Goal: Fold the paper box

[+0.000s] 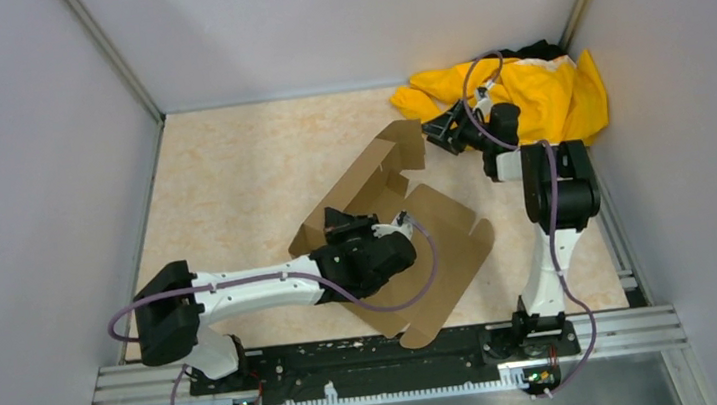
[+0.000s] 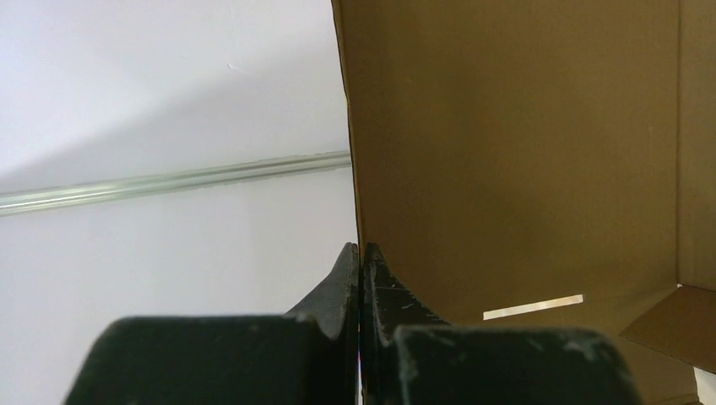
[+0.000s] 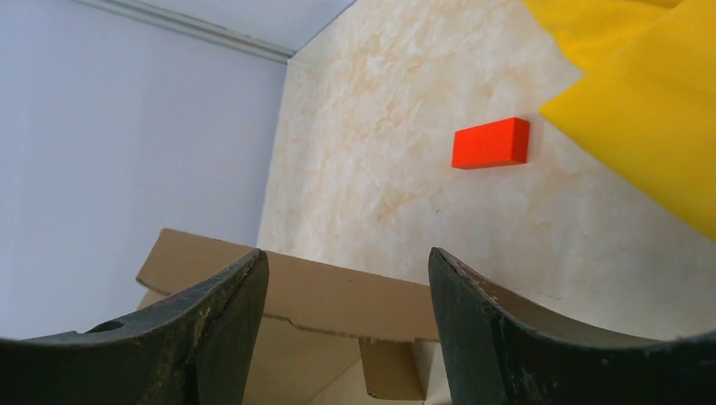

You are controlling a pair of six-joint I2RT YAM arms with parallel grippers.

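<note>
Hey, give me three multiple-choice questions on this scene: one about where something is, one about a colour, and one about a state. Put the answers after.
1. Where does the crumpled yellow cloth garment lie?
A. At the far right corner of the beige marbled table
B. At the near left corner
C. At the table's middle

2. What colour is the small rectangular block on the table?
A. Blue
B. Red
C. Green

3. How is the left gripper?
A. Wide open over bare table
B. Shut on nothing
C. Shut on a panel edge of the plain brown corrugated cardboard box

Answers:
1 A: the top view shows it heaped against the far right walls.
2 B: the right wrist view shows it bright red.
3 C: the left wrist view shows it clamped on the cardboard's edge.
</note>
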